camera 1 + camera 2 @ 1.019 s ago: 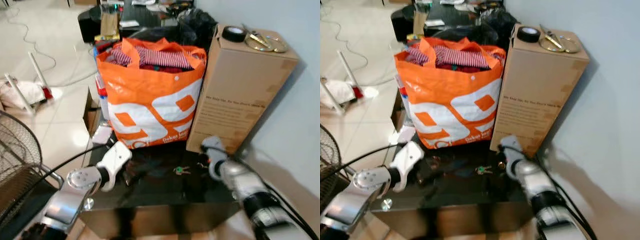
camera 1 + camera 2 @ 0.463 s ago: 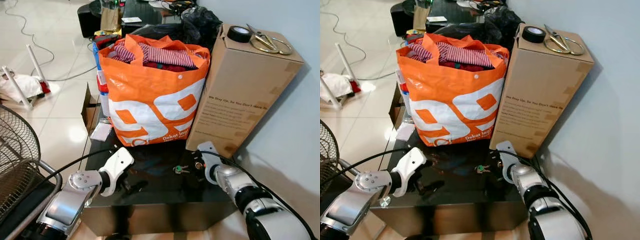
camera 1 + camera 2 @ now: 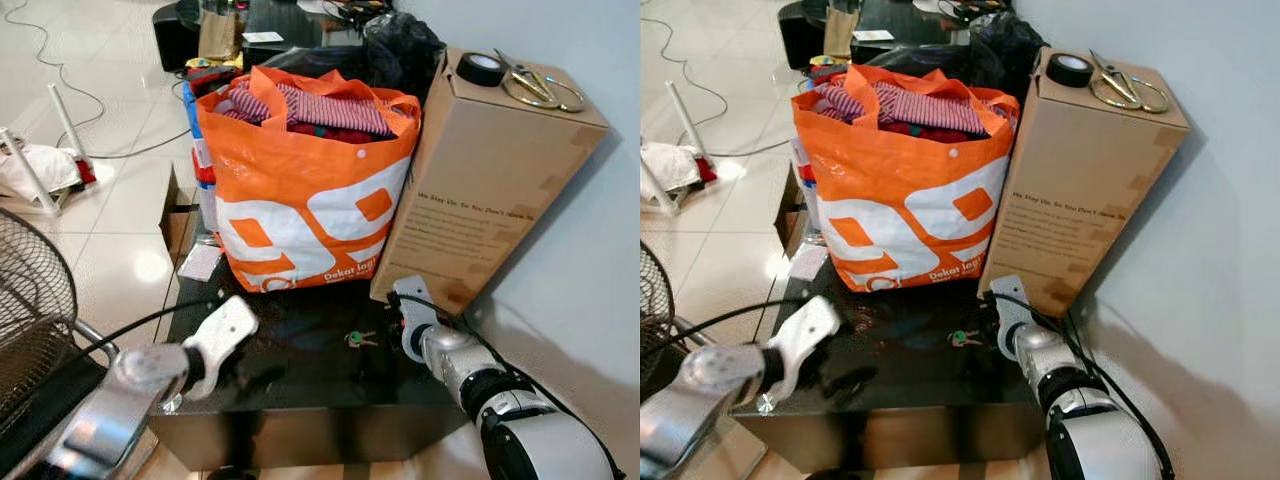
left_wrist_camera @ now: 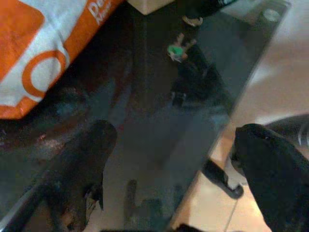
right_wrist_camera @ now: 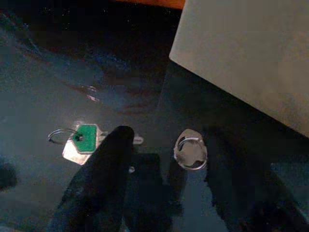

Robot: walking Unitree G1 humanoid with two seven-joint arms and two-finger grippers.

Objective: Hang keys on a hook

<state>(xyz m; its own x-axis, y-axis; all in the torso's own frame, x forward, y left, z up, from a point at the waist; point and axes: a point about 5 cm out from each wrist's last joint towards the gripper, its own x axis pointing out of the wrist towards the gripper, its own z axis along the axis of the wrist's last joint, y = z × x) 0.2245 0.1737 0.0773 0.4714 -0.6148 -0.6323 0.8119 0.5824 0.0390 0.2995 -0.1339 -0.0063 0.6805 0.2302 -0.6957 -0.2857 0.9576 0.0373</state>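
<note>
The keys [image 3: 358, 339], one with a green head on a thin ring, lie flat on the black glass table [image 3: 300, 385]. My right gripper [image 5: 164, 145] is low over the table just right of them, open. One black finger [image 5: 104, 183] touches or overlaps the key blade, and the keys [image 5: 84, 140] lie outside the jaws. A small silver ring-shaped piece [image 5: 189, 153] sits between the fingers. My left gripper [image 4: 178, 154] hovers open over the table's near left part, its fingers [image 4: 82, 164] wide apart, well away from the keys [image 4: 177, 50].
An orange shopping bag [image 3: 300, 200] full of clothes stands at the back of the table. Beside it is a tall cardboard box [image 3: 490, 190] with a tape roll [image 3: 482, 68] and scissors [image 3: 535, 88] on top. A fan grille [image 3: 30, 300] is at my left, a pale wall at my right.
The view has shifted a little. My left arm has sunk towards the table's near edge and is blurred. The right gripper has edged in beside the keys, which lie where they were.
</note>
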